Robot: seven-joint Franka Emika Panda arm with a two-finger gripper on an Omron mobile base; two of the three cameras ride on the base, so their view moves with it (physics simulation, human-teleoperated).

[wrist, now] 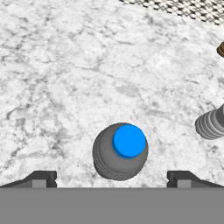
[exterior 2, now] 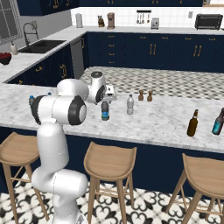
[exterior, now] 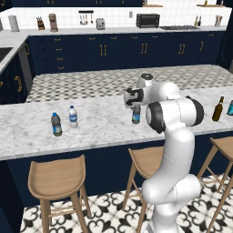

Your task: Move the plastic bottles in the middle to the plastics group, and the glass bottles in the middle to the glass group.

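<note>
A dark plastic bottle (exterior: 136, 116) (exterior 2: 105, 112) with a blue cap (wrist: 128, 141) stands upright in the middle of the marble counter (exterior: 104, 129). My gripper (exterior: 135, 105) (exterior 2: 105, 101) (wrist: 111, 178) hangs open straight above it, one fingertip (wrist: 42, 178) on each side. A pale plastic bottle (exterior 2: 130, 105) (wrist: 211, 124) stands just to its right. The brown glass bottle (exterior: 218, 109) (exterior 2: 192, 124) stands further right, beside the teal bottle (exterior: 230, 108) (exterior 2: 217, 122) of the glass group. At the left stand the plastics group's dark bottle (exterior: 56, 125) and clear-white bottle (exterior: 73, 117).
Two small brown shakers (exterior 2: 141, 95) (exterior 2: 150, 96) stand behind the pale bottle near the counter's far edge. Wooden stools (exterior: 58, 178) (exterior 2: 110, 161) line the counter's near side. My own arm (exterior 2: 59, 109) blocks most of the plastics group in the right base view.
</note>
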